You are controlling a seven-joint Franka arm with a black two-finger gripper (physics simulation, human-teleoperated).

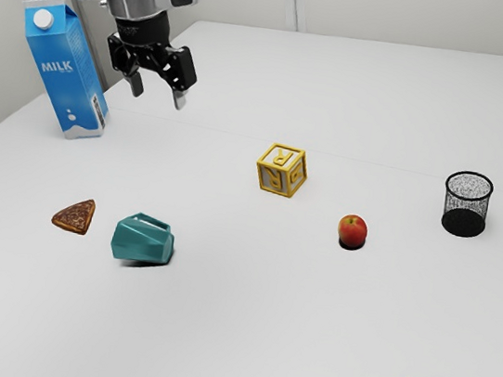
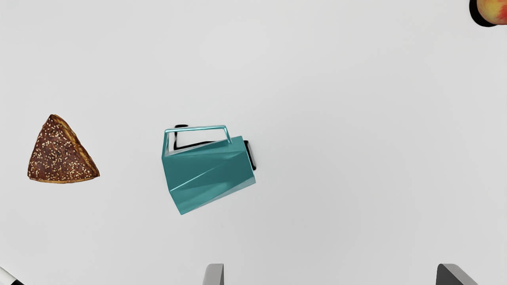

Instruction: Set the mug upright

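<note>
White and grey rounded arm, dark round badge, black claw (image 1: pixel 157 91), apparently pale fingertips (image 2: pixel 214 275)

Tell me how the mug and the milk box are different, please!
The mug lies on its side, but the milk carton stands upright. The mug is plain teal; the carton is blue with white writing saying MILK. The mug has a loop handle, while the carton has a round white cap. The mug is smaller than the carton. Both rest on the white table.

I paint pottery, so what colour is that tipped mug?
Teal all over, handle included; the wrist view shows the mug best.
</note>
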